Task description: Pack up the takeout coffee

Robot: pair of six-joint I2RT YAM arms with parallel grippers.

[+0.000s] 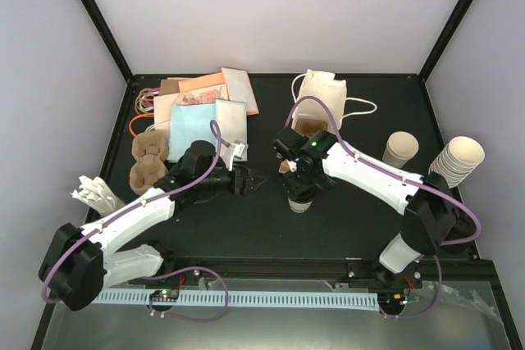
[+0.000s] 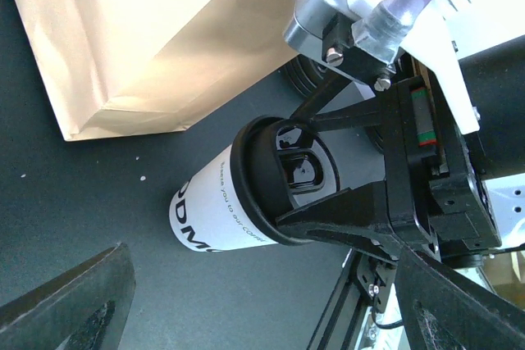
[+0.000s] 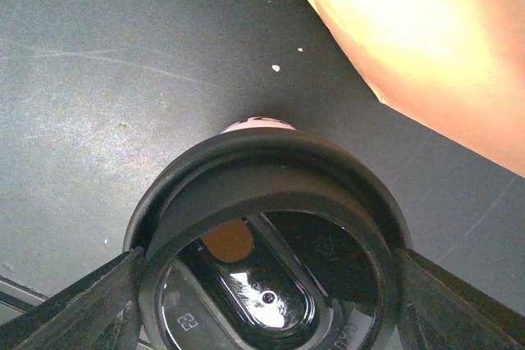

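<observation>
**Item 1 — white paper cup** (image 2: 205, 223) with bold black lettering, capped by a round black plastic lid (image 3: 246, 284).
- Position: upright near the middle of the black table (image 1: 246, 227), between the two arms.
- It stands on the near side of the cream paper carrier bag with white cord handles (image 1: 321, 94), close to it but apart.
- Whether its base rests on the table cannot be told.

**Item 2 — right gripper** (image 1: 299, 188).
- Position: directly above the cup.
- Jaws: clamped on the lid's rim, one finger (image 3: 74, 305) at each side.

**Item 3 — left gripper** (image 1: 243, 179).
- Position: just left of the cup, pointed toward it and not touching it.
- Jaws: spread wide, with nothing between them.

**Other stock on the table:**
- A single lidless cream paper cup (image 1: 400, 147) stands at the back right.
- A stack of cream paper cups (image 1: 459, 157) leans beside it at the right edge.
- A brown moulded-pulp cup carrier (image 1: 149, 160) lies at the left.
- A fan of flat paper bags (image 1: 205, 108) in tan, orange and light blue lies behind the carrier.
- A white crumpled item (image 1: 94, 194) sits at the far left; its kind is unclear.
</observation>
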